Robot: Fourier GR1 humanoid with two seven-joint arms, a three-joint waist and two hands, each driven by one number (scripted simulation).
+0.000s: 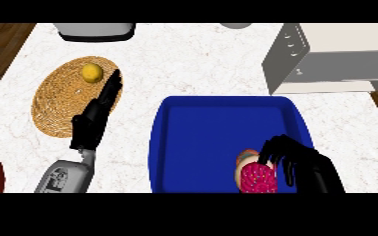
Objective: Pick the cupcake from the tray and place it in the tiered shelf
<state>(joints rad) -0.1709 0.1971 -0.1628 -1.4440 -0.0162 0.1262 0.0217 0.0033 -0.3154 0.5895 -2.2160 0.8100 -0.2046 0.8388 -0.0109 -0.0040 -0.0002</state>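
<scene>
Head view, looking steeply down on a white marbled counter point(199, 55). Blue tray point(214, 130) at lower centre-right, rectangular with rounded corners and a raised rim, most of its floor bare. Cupcake point(256, 177) in the tray's near right corner, topped in dark pink with speckles, pale round object visible on its left side, lower part cut by the view's bottom edge. Right hand point(306, 167), black, entering from the lower right, over the tray's near right corner; fingers curled downward over the cupcake's right and upper side, fingertips touching or just above the topping, contact not fully resolvable; cupcake resting on the tray floor, not lifted. Left hand point(94, 117), black, on a grey forearm point(65, 177) rising from the lower left; fingers straight and together, pointing up and slightly right, holding nothing, tips overlapping the right edge of a round woven mat point(63, 97). Mat tan, lying flat on the counter at left, well apart from the tray. Small yellow round object point(91, 72) on the mat's upper part, just beside the left fingertips but not touching. Tiered shelf point(314, 60) at upper right, pale with a grey slanted side panel, standing just behind the tray's far right corner. Grey-and-black appliance point(96, 31) at the upper left edge, partly cropped. Strip of wooden surface point(13, 37) at far upper left.
</scene>
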